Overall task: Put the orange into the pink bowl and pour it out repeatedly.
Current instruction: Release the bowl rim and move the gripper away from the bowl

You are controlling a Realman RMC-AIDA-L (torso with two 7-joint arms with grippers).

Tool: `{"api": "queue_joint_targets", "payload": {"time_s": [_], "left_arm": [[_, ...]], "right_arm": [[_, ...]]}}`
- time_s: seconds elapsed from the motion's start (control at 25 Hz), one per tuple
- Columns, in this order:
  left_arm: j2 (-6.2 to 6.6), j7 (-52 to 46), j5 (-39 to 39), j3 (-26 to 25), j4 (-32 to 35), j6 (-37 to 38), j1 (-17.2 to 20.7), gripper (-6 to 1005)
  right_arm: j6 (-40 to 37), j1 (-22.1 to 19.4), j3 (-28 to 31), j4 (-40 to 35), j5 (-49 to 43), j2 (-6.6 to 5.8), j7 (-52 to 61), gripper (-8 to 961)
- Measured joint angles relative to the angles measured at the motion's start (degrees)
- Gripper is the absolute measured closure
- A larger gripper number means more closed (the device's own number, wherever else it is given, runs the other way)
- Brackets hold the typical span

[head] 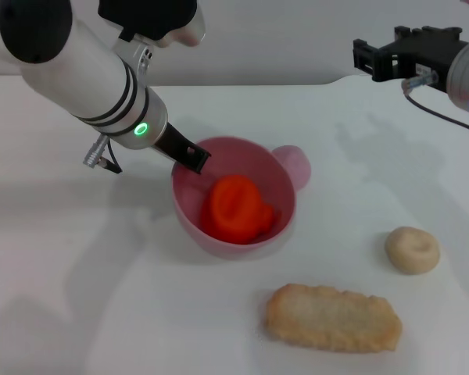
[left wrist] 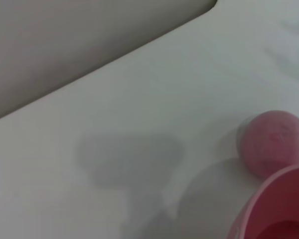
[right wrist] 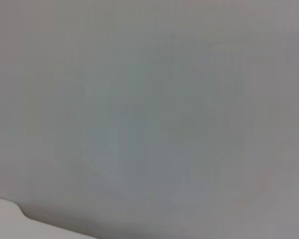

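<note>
Just above the middle of the white table (head: 78, 258) is held the smooth, deep, matte pink plastic bowl (head: 277, 183), upright, with the lumpy bright red-orange toy orange (head: 236, 208) lying inside it against the bottom. Over the bowl's rim on the robot's left, the left gripper (head: 194, 158) is clenched on that rim. Just behind the bowl rests a small solid pink dome (head: 297, 162). Near the bowl lie a beige round bun (head: 412, 249) and a flat breaded cutlet (head: 333, 319). High above the table beyond the bowl hangs the right gripper (head: 365, 56), fingers spread apart, holding nothing. No writing can be read.
</note>
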Motion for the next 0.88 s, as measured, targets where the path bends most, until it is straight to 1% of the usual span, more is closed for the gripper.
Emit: {"api": "queue_joint_targets", "payload": {"time_s": [0.32,0.76,0.88], "left_arm": [[-0.04,0.0,-1.55,-0.01,-4.15,3.83,-0.03,784],[-0.05,0.0,-2.0,0.01,-5.07,5.62,0.3,781],[-0.05,-0.01,-2.14,0.16,-7.28,8.06,0.63,781]], "right_arm": [[0.04,0.44,0.03,1.87,-0.1,-0.11,-0.28,379],[0.14,0.98,0.2,2.25,-0.22,-0.29,-0.34,384],[-0.04,1.05,0.32,2.33,-0.25,-0.33,-0.41,384]]}}
